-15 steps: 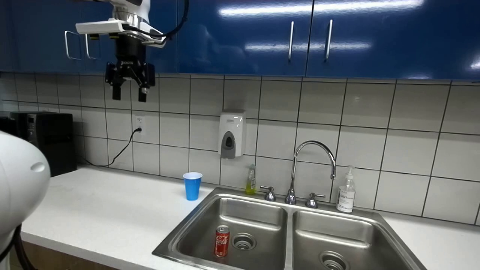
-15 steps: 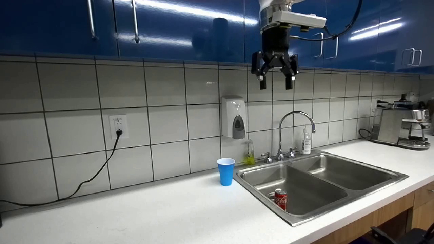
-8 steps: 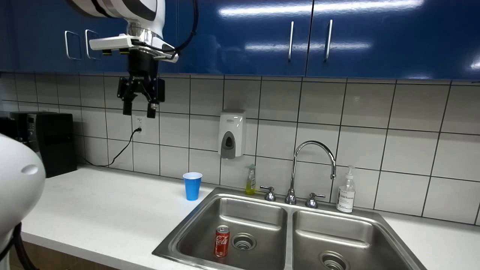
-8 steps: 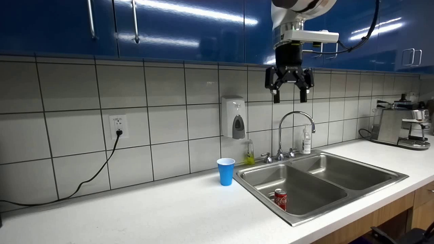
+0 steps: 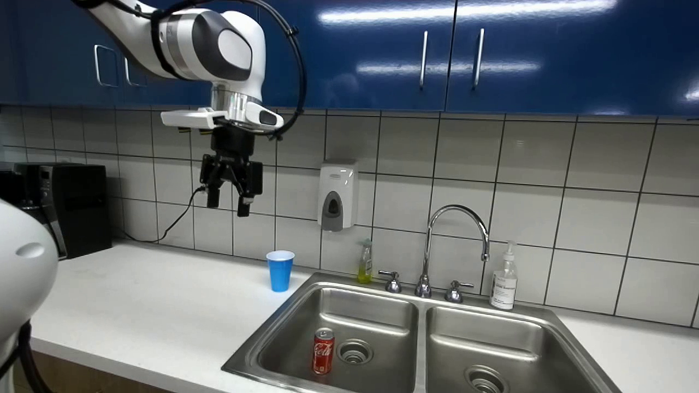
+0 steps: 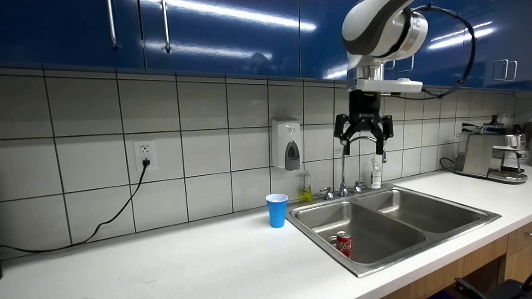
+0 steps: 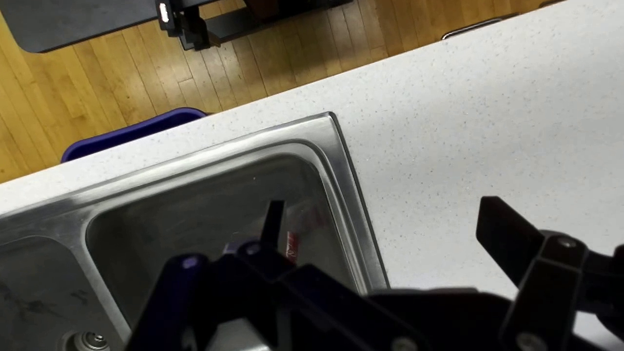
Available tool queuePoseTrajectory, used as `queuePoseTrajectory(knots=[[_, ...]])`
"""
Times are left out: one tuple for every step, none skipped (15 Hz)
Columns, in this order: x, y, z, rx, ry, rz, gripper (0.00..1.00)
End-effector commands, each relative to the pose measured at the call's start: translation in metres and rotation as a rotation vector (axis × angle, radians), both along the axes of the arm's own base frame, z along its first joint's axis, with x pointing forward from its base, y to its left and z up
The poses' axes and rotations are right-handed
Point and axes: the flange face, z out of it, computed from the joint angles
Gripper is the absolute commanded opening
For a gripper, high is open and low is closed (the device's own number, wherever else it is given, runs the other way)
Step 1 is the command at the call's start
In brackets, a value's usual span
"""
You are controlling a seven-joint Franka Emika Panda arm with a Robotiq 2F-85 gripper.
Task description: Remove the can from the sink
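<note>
In an exterior view, the gripper [image 5: 228,207], fingers spread wide and holding nothing, hangs higher than the sink [image 5: 421,349], toward its left end. A cup [image 5: 280,273] stands on the worktop [image 5: 158,305] just left of the sink. The can [image 5: 323,352] is upright in the sink's left basin. Along the sink's back edge come a yellow bottle [image 5: 365,267], the faucet [image 5: 427,245] and a pump bottle [image 5: 503,286].

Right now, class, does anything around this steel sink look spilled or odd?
Only the red cylindrical drink can seems misplaced: it stands upright inside the double-basin steel sink, an odd spot for a drink. I see no spill.
</note>
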Motion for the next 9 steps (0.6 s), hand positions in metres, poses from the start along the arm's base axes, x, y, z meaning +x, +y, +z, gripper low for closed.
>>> queuePoseTrajectory(knots=[[0.005,-0.013,-0.034,-0.003,-0.018,-0.043,1.0],[0.007,-0.015,-0.044,-0.002,-0.022,-0.046,1.0],[0.009,-0.017,-0.055,-0.007,-0.025,-0.052,1.0],[0.011,-0.018,-0.064,-0.008,-0.029,-0.053,1.0],[0.014,-0.019,-0.073,-0.007,-0.031,-0.054,1.0],[0.017,-0.02,-0.082,-0.013,-0.035,-0.056,1.0],[0.022,-0.02,-0.092,-0.02,-0.041,-0.058,1.0],[0.027,-0.02,-0.1,-0.014,-0.045,-0.059,1.0],[0.033,-0.021,-0.109,-0.018,-0.053,-0.062,1.0]])
